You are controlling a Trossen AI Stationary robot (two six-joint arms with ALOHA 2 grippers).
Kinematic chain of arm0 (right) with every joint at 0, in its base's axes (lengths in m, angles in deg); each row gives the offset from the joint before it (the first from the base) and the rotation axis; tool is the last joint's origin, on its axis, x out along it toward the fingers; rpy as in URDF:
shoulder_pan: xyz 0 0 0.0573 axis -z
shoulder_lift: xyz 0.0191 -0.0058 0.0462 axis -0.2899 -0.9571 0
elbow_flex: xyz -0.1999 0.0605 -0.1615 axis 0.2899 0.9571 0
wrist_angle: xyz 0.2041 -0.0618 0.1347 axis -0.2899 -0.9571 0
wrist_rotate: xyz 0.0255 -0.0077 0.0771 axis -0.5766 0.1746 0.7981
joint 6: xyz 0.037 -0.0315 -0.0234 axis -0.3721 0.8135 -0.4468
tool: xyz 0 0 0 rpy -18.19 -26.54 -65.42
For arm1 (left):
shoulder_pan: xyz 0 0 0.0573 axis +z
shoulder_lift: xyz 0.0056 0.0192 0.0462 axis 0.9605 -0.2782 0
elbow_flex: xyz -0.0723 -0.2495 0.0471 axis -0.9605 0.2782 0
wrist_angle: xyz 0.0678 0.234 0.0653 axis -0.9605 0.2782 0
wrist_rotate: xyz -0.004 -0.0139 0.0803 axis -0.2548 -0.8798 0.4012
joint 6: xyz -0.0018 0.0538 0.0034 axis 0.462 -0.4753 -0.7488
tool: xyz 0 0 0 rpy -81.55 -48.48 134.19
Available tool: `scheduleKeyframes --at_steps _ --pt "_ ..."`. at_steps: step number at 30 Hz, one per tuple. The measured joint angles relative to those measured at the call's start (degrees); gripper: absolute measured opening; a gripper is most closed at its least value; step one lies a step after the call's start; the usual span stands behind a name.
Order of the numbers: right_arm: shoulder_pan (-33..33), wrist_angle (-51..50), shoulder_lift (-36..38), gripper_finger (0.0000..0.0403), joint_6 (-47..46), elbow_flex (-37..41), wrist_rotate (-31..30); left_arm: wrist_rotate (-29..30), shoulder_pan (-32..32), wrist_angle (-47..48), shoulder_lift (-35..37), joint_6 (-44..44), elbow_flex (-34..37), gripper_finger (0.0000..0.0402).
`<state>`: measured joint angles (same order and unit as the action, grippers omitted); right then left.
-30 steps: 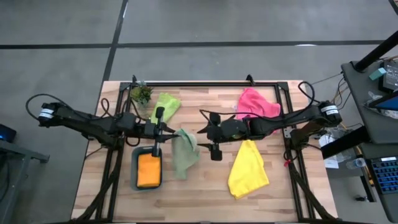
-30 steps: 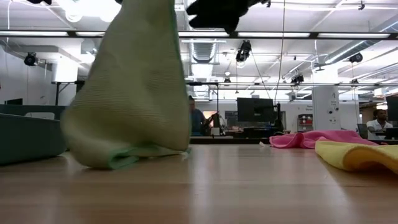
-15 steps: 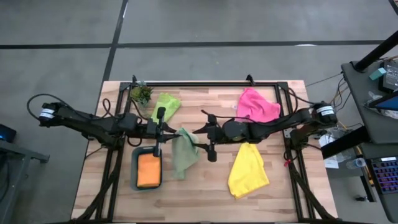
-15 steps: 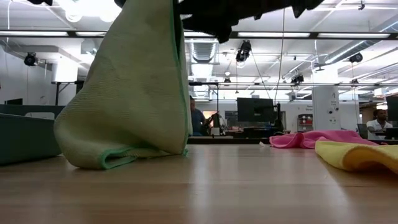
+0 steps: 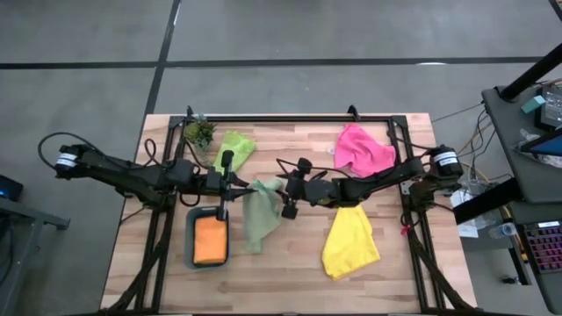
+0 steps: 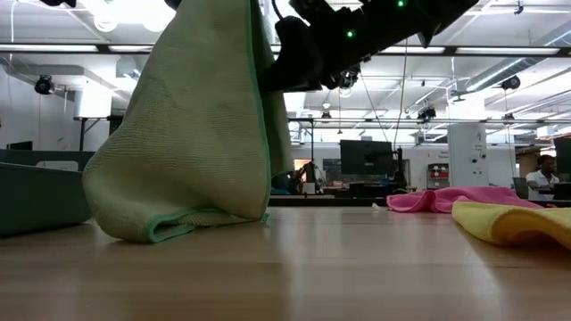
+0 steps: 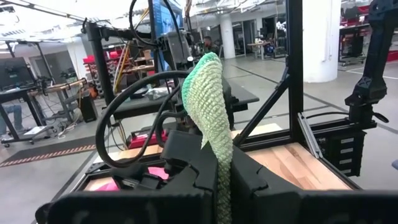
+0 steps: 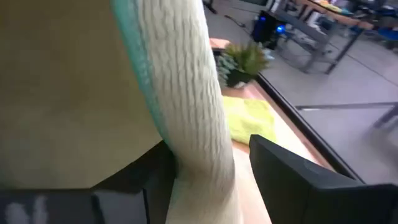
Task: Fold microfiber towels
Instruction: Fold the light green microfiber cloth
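Pale sage green towel (image 5: 258, 215) hangs from the left pincer (image 5: 243, 187), which is clamped shut on its top corner; the lower hem is bunched on the tabletop (image 5: 290, 272). Right pincer (image 5: 281, 197) is just beside that corner with the towel's edge between its fingers, jaws fairly wide and not visibly gripping yet.

Progress, as I read it: early. Only the orange towel is folded flat.
- orange towel (image 5: 210, 240) sits in the teal tray (image 5: 190, 235), below the left pincer
- lime green towel (image 5: 233, 147) is crumpled just beyond the left pincer, next to the potted plant (image 5: 199, 132)
- pink towel (image 5: 362, 149) is loose beyond the right arm
- yellow towel (image 5: 349, 238) is spread unfolded on the near side of the right arm

Left to do: second grip on the sage towel, spread it, fold it, then the other unfolded ones.

Room: the bare patch is between tray and yellow towel, towards the near edge. The tray rim is just beside the hanging cloth, so a snag looks possible. The frame rails hem in both sides.
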<state>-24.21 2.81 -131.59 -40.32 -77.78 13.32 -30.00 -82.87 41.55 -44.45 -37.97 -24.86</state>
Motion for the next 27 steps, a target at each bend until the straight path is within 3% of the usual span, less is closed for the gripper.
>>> scheduleKeyframes --at_steps 5,14,20,24,27 --pt "0.0 -3.0 1.0 0.016 1.9 0.1 -2.3 0.0 0.0 0.1 0.0 0.0 0.1 0.0" --pt "0.3 -8.4 1.1 0.0017 3.0 0.2 -3.0 0.0 0.0 0.1 0.0 0.0 0.1 0.0" --pt "0.3 -15.7 3.9 0.0009 4.7 0.0 -9.7 -0.1 0.0 0.2 0.3 -0.1 0.1 0.0" --pt "-0.4 -25.8 8.2 0.0009 6.8 -2.9 -6.4 -0.4 0.1 2.0 0.5 -0.1 -0.2 0.0005" --pt "-0.5 -38.2 11.7 0.0009 4.3 -8.5 -2.4 -0.7 1.1 5.0 0.5 -0.1 -0.4 0.0034"
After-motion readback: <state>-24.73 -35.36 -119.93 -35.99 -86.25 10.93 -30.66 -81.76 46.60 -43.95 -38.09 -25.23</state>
